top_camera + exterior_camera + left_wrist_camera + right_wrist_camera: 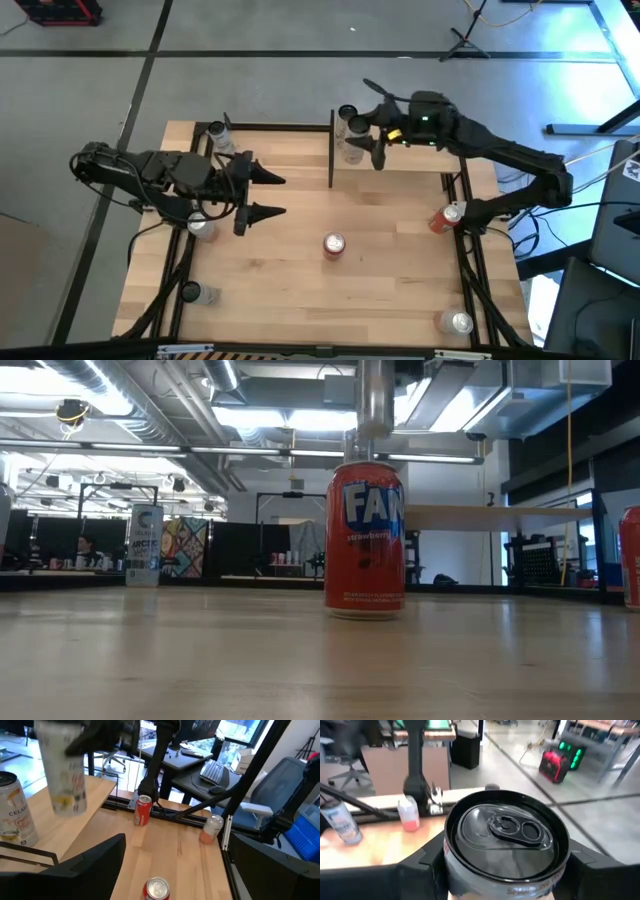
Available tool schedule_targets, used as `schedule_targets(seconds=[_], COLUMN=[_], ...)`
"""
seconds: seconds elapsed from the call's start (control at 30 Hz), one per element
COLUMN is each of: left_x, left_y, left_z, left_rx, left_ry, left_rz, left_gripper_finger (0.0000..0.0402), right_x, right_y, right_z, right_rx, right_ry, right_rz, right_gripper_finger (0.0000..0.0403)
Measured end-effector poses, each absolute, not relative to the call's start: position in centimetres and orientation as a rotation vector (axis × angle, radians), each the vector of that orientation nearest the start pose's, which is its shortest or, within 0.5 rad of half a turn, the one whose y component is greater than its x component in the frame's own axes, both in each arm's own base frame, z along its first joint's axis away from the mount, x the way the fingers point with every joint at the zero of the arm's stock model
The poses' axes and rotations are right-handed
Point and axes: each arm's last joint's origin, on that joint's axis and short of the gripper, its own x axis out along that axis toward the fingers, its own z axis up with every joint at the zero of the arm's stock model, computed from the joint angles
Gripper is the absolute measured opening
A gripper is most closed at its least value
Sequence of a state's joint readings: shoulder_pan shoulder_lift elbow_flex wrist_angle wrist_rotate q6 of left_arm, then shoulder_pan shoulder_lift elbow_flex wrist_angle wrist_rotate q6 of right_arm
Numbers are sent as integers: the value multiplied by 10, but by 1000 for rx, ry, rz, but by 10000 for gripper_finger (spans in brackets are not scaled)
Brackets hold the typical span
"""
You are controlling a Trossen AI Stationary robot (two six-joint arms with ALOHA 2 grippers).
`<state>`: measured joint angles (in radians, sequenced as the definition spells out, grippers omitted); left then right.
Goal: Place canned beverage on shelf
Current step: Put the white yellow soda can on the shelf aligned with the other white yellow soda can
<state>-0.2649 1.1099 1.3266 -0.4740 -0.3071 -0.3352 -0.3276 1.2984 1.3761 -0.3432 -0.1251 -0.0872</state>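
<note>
- Grey floor surrounds the pale wooden bench (300,290), where several cans stand scattered.
- Right pincer (365,128) is clamped on a silver canned beverage (351,135), one finger on each side of its body, at the far edge of the bench.
- That can is upright, long axis vertical; in the right wrist view its lid and pull tab (512,827) face the camera (so the top points up toward the wrist).
- It is held above the left end of the shelf (395,158), a raised light panel at the far right of the bench.
- Left pincer (268,196) hovers over the left half of the bench, its fingers spread apart and empty.
- A red can (333,245) stands upright mid-bench, well apart from both pincers.
</note>
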Motion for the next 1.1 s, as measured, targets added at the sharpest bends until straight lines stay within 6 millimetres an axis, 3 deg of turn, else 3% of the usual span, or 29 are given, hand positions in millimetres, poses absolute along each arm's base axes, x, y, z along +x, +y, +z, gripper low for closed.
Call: schedule_targets(seconds=[0.1,0.33,0.47,0.73,1.1], left_x=[216,216,216,216,216], left_y=[-49,-49,-49,-48,-48], left_z=[427,427,427,427,428], left_rx=[-265,-290,-291,-288,-290], left_ry=[237,231,228,220,214], left_rz=[84,100,108,136,135], left_gripper_finger=[350,350,350,350,350], right_x=[270,269,267,283,291], right_y=[-101,-122,-129,-135,-140], right_z=[384,352,344,324,315], right_rx=[-6,-1,2,31,28], right_ry=[290,251,242,283,298], right_rz=[-186,-207,-211,-176,-185], right_gripper_finger=[224,224,224,224,224])
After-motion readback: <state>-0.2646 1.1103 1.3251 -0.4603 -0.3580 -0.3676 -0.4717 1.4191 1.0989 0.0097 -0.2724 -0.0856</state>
